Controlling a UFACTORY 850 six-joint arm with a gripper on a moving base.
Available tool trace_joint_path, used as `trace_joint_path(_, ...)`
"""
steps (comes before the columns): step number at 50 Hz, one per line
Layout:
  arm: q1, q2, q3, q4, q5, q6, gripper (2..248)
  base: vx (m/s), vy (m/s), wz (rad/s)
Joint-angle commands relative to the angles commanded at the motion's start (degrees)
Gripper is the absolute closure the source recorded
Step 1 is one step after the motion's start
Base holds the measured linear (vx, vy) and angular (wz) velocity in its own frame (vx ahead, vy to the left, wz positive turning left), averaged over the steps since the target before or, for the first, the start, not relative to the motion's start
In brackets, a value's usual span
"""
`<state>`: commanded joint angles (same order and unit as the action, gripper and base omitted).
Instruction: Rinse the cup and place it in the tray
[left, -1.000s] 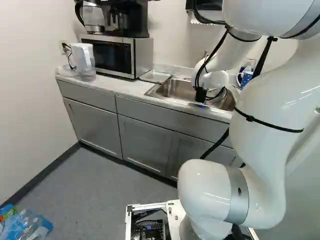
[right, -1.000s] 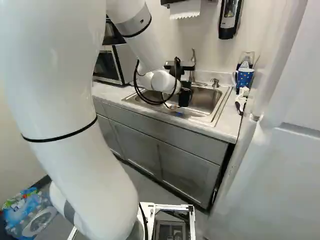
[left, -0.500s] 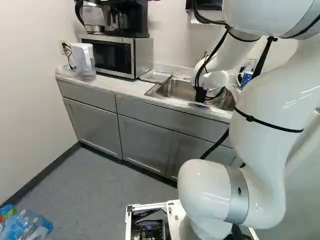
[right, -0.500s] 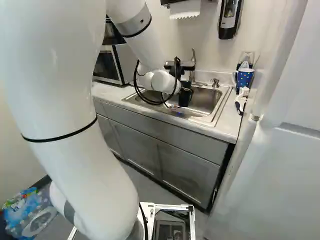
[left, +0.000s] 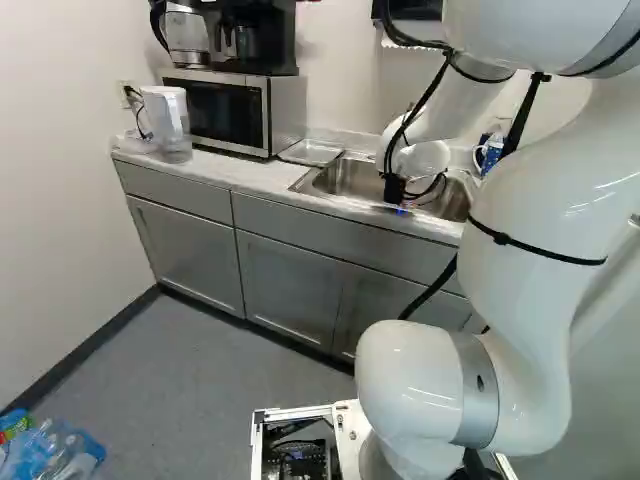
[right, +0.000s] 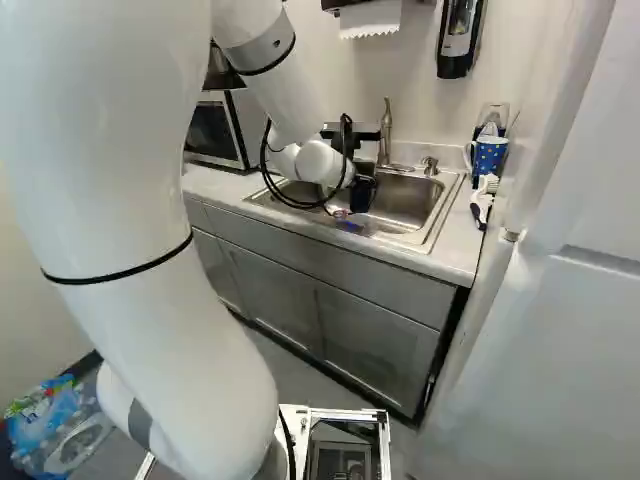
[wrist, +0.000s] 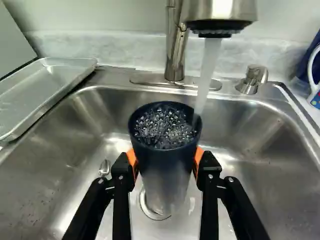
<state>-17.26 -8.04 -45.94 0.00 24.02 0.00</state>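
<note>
Overhead, the faucet (wrist: 220, 11) runs into the cup (wrist: 165, 172) clamped between part-spread fingers (wrist: 121, 172), the tray (wrist: 47, 85) alongside.

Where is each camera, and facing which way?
Left base view: behind-left of the arm, facing ahead toward the microwave; arm fills the right.
Right base view: behind-right, facing ahead toward the dotted mug; arm fills the left.
Wrist view: arm-mounted, looking along the fingers, shut on the cup.
All three share the sink.

A kitchenette, with 1 sink (right: 408, 198), 1 microwave (left: 225, 110), a coffee maker (left: 250, 38) and grey cabinets (left: 290, 290).
</note>
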Motion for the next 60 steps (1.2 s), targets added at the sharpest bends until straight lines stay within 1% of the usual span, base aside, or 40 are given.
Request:
trace_joint_path(15,2.72,0.55,-0.28,0.00,0.00,0.00,126,0.000,0.000,0.000)
trace_joint_path(27,4.90,0.88,-1.49,0.00,0.00,0.00,126,0.000,0.000,0.000)
trace_joint_path(39,6.82,0.51,-3.50,0.00,0.00,0.00,126,0.000,0.000,0.000)
trace_joint_path(60,9.08,-1.14,-7.99,0.00,-0.12,0.00,126,0.000,0.000,0.000)
